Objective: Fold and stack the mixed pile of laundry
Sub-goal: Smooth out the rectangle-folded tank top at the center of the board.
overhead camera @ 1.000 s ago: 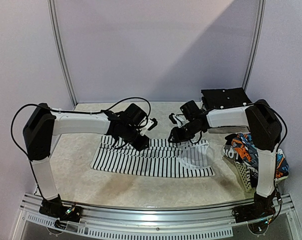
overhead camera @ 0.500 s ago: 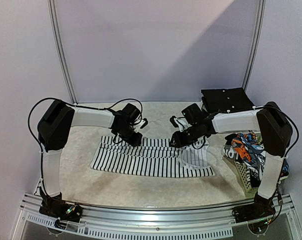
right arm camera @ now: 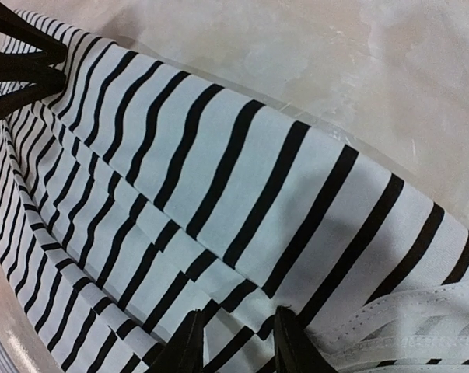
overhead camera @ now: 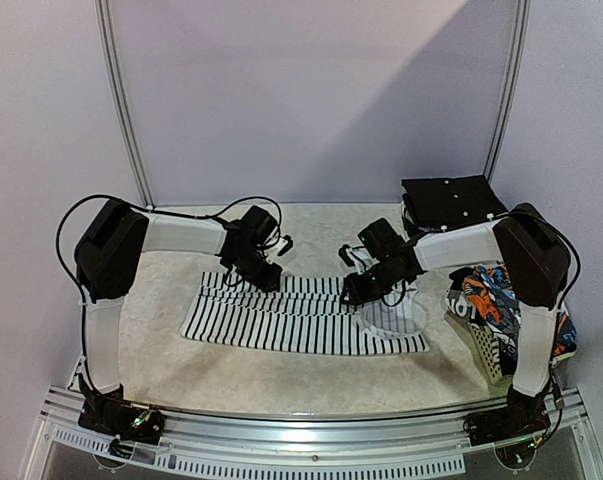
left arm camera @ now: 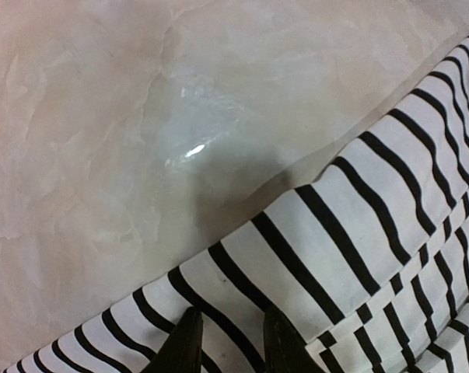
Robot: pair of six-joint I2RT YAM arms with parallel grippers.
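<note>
The white garment with thin black stripes [overhead camera: 301, 318] lies spread flat in the middle of the table, its far edge folded over. My left gripper [overhead camera: 264, 277] is low over the far-left part of that fold. Its black fingertips [left arm camera: 189, 346] stand apart, with flat striped cloth [left arm camera: 335, 233] running between them. My right gripper [overhead camera: 358, 291] is low over the far-right part near the white neckline trim [right arm camera: 409, 326], fingertips [right arm camera: 292, 342] apart on the striped cloth [right arm camera: 218, 179]. The garment with the orange and blue print [overhead camera: 489, 300] lies in the basket at the right.
A white lattice basket [overhead camera: 489, 352] stands at the table's right edge beside the right arm. A black box [overhead camera: 449, 198] sits at the back right. Bare marble tabletop [left arm camera: 102, 116] lies beyond the garment's far edge. The left gripper's dark fingers [right arm camera: 16, 54] show in the right wrist view.
The left arm has swung, its elbow moving inward and the gripper shifting slightly toward the back left. The right gripper has dropped a little nearer along the fold. The striped garment lies as before.
</note>
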